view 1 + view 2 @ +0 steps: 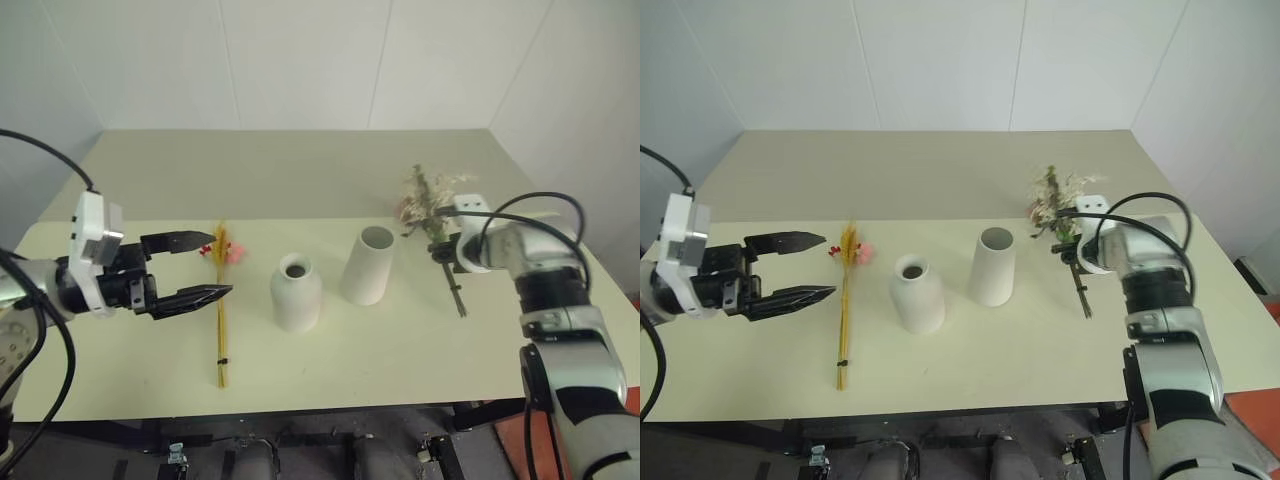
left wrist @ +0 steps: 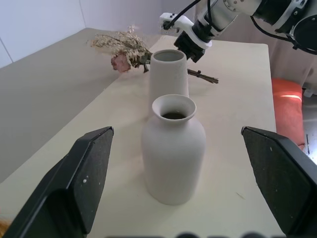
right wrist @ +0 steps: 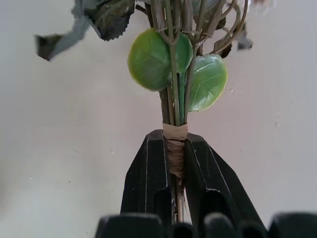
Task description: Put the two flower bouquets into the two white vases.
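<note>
The slim yellow bouquet with pink and red blossoms lies flat on the table at the left. My left gripper hovers open just left of its blossom end, touching nothing. The rounded bottle vase and the taller wide-mouthed vase stand upright mid-table. The bushier rose bouquet lies at the right, stems toward me. My right gripper is shut on the rose bouquet's taped stems, below its green leaves.
The pale table stretches back to a white wall. Its front edge runs close below the yellow bouquet's stem end. An orange object sits beyond the table's right side.
</note>
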